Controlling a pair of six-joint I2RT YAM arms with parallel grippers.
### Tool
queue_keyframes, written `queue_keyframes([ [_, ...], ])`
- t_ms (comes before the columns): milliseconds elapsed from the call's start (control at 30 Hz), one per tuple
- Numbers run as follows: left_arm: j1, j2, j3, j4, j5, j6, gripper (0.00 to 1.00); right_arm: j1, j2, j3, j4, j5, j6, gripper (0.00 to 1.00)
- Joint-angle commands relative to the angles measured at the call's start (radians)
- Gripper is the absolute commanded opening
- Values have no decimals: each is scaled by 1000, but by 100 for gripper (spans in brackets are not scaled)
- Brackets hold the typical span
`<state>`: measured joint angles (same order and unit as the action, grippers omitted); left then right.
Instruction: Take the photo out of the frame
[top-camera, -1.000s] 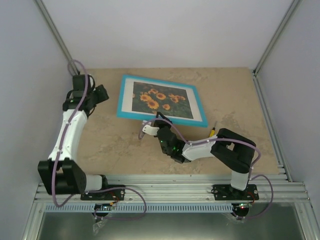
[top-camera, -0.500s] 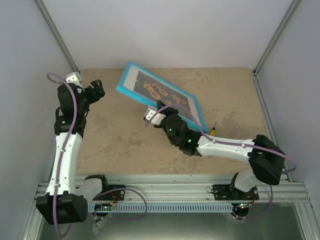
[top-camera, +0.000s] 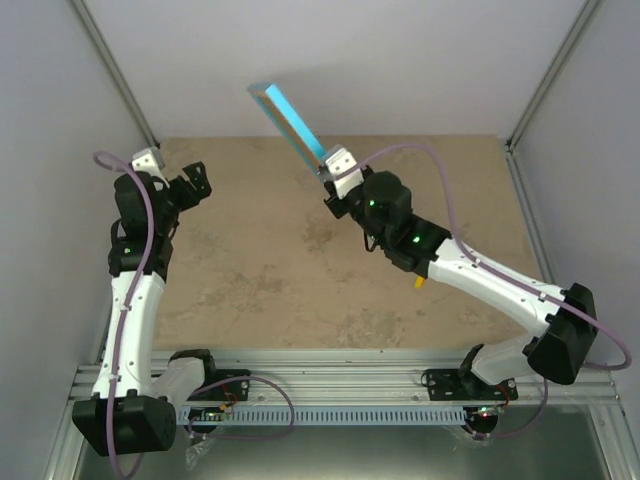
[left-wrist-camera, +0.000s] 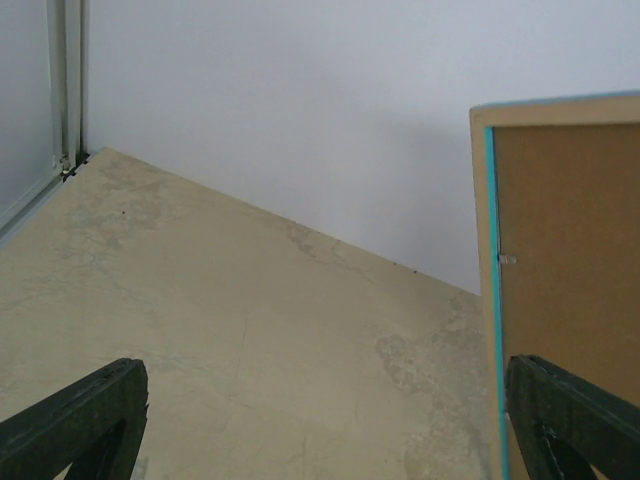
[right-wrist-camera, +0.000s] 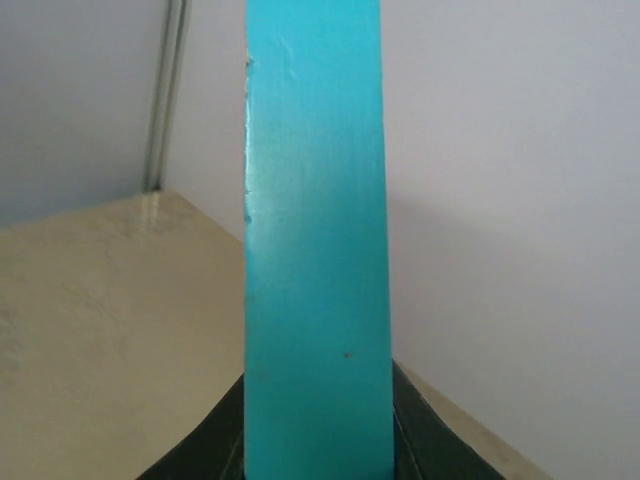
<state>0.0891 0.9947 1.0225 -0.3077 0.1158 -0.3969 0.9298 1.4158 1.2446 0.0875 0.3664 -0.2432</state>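
Observation:
My right gripper (top-camera: 336, 172) is shut on the lower edge of the turquoise frame (top-camera: 293, 118) and holds it up on edge above the back of the table. From above I see only its thin blue rim. In the right wrist view the frame's edge (right-wrist-camera: 315, 250) rises straight up from between my dark fingers (right-wrist-camera: 215, 440). The left wrist view shows the frame's brown fibreboard back (left-wrist-camera: 570, 280) at the right. My left gripper (top-camera: 198, 182) hovers open at the far left, apart from the frame, its fingertips (left-wrist-camera: 125, 385) wide with nothing between them. The photo is hidden.
The beige table top (top-camera: 260, 270) is walled by white panels with metal posts (top-camera: 115, 80) at the back corners. A small yellow object (top-camera: 421, 280) pokes out under my right arm. A metal rail (top-camera: 340, 375) runs along the near edge.
The right gripper has raised the frame from lying flat to standing on edge, well above the table. The left gripper has opened wide and its arm has risen.

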Motion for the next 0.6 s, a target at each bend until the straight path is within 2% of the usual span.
queue_keyframes([
  [0,5,-17,-14,30,29,15,99,-91,-45,56,-12,-243,367,0],
  [133,5,-17,-20,37,48,16,99,-203,-68,18,24,-451,563,0],
  [333,5,-10,-29,50,82,12,99,-322,-67,-45,76,-675,788,1],
  [567,4,6,-50,52,167,-7,99,-411,-36,-163,188,-820,992,1],
])
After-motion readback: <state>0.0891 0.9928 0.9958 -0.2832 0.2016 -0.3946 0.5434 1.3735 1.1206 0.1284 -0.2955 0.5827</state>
